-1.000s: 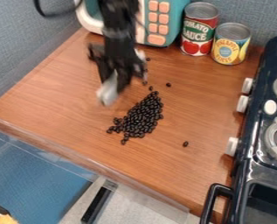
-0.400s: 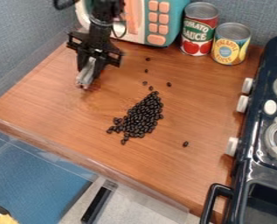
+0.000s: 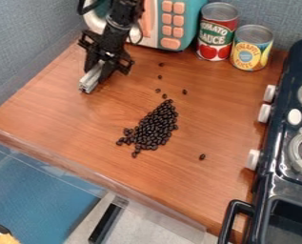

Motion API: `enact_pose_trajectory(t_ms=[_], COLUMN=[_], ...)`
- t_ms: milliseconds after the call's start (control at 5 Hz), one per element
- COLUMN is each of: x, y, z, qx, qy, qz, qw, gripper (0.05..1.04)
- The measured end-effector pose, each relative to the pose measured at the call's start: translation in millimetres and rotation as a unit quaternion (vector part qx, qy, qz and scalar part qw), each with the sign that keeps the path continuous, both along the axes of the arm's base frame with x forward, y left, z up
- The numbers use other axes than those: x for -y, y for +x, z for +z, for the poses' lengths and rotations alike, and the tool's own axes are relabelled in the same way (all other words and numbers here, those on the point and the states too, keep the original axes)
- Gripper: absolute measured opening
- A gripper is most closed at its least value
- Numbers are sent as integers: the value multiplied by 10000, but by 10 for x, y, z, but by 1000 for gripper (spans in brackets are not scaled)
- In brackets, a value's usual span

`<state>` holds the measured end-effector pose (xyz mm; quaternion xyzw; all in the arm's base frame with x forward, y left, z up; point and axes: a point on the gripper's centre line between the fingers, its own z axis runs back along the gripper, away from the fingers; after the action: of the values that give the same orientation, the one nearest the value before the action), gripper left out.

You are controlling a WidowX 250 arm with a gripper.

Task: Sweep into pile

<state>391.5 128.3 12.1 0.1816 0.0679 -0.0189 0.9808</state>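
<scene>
A pale grey bar (image 3: 89,83) is held clamped in the black gripper (image 3: 97,75) over the wooden counter (image 3: 70,112) at the upper left of the frame. Dark beans (image 3: 154,126) are seen heaped in an uneven, tapering pile at the centre, with a few strays scattered above it and one to its lower right. Two cans (image 3: 217,33) are stood at the upper right, and the right edge is lined by a black stove (image 3: 277,186).
</scene>
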Motion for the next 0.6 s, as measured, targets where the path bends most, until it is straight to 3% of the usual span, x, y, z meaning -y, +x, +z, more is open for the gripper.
enact_pose_trajectory(t_ms=[400, 600], x=[24, 38], y=[100, 96], z=[-4, 1], qx=[-39, -24], qy=[-360, -375], qz=[-1050, -1182], qw=[9938, 9923], gripper=[382, 382])
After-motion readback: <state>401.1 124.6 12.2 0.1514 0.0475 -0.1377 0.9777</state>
